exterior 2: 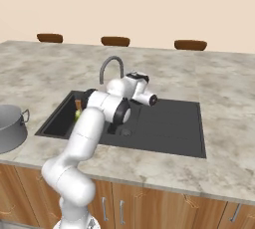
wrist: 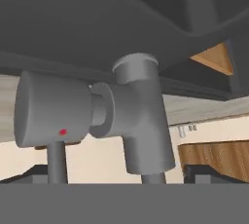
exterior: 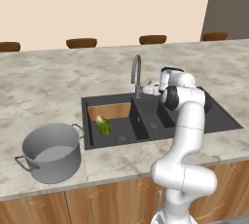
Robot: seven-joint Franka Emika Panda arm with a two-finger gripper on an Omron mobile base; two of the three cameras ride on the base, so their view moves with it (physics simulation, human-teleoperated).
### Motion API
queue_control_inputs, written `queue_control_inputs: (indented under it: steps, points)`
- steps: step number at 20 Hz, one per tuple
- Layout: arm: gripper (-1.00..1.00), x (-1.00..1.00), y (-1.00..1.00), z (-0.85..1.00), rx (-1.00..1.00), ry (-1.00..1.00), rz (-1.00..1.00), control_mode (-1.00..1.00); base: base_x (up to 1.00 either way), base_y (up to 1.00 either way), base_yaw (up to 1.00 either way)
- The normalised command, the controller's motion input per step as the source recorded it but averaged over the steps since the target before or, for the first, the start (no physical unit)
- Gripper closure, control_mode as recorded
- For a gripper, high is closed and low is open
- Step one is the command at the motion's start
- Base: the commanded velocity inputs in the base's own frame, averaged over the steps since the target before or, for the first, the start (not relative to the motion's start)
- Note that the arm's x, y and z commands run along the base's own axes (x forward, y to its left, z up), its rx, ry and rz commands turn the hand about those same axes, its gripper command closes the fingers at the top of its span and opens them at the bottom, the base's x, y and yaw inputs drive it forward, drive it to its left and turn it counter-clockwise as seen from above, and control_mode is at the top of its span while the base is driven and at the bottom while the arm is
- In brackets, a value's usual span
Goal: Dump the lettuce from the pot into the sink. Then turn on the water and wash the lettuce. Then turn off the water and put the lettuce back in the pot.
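The lettuce (exterior: 103, 124) lies in the left basin of the dark sink (exterior: 221, 121), near its drain; a green sliver of the lettuce (exterior 2: 77, 114) shows past my arm. The grey pot (exterior: 48, 152) stands upright on the counter left of the sink, with nothing in it. My gripper (exterior: 150, 90) is low beside the base of the gooseneck faucet (exterior: 136, 74). In the hand view the faucet's body (wrist: 141, 116) and its side lever (wrist: 53, 111), which has a red dot, sit very close between my widely spread fingertips (wrist: 34, 173). No water runs.
The marble counter (exterior: 44, 86) surrounds the sink, whose flat drainboard (exterior 2: 174, 123) lies to the right. Brown stools (exterior: 81, 42) line the far edge. Wood cabinet fronts (exterior 2: 149, 203) run below the counter. The pot's rim (exterior 2: 10, 116) shows at the left edge.
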Motion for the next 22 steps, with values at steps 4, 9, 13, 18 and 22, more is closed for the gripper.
queue_control_inputs:
  steps: [4, 9, 13, 18, 22]
  points:
    - [-1.0, -0.68, -0.93, 1.0, 0.2, -0.39, 0.45, -1.0, 0.0, 0.0, 0.0]
    - [-1.0, -0.3, -1.0, 1.0, 0.28, -0.33, 0.37, -1.0, 0.0, 0.0, 0.0]
    - [-1.0, -0.73, -0.82, 0.96, 0.18, -0.34, 0.35, -1.0, 0.0, 0.0, 0.0]
    - [-1.0, -1.0, -0.19, 0.67, -0.1, -0.15, 0.1, -1.0, 0.0, 0.0, 0.0]
    - [-1.0, -1.0, 0.0, 0.02, -0.5, -0.38, 0.0, -1.0, 0.0, 0.0, 0.0]
